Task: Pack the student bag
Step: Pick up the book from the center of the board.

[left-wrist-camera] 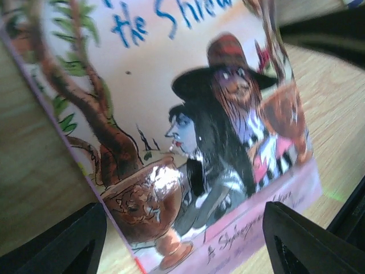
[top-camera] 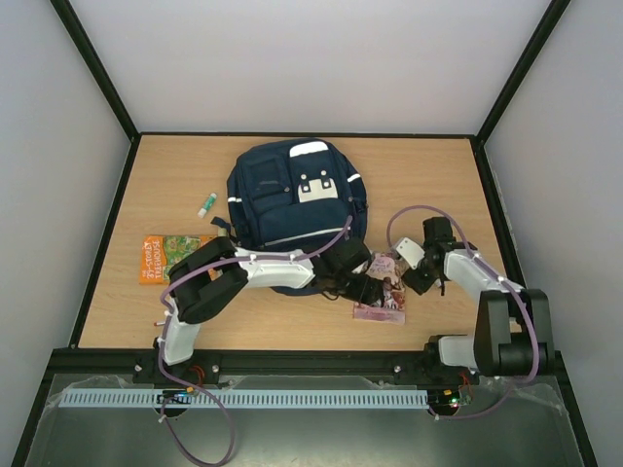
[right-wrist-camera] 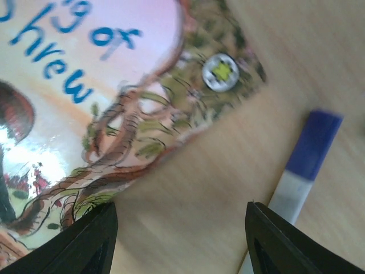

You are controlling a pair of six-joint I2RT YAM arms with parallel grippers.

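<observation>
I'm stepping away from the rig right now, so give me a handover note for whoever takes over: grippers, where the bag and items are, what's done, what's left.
Left gripper: open, hovering over the pink Shrew book, not gripping it.
Right gripper: open, over the table by that book's corner, near a blue-and-white pen.
Student bag: lying flat mid-table, front up; can't tell if it's unzipped.
Orange book and glue stick: on the table left of the bag.
Done: nothing visibly packed.
Left: get the items into the bag.

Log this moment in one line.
left gripper: open over pink book | right gripper: open at pink book corner | student bag: pink book not yet inside
</observation>
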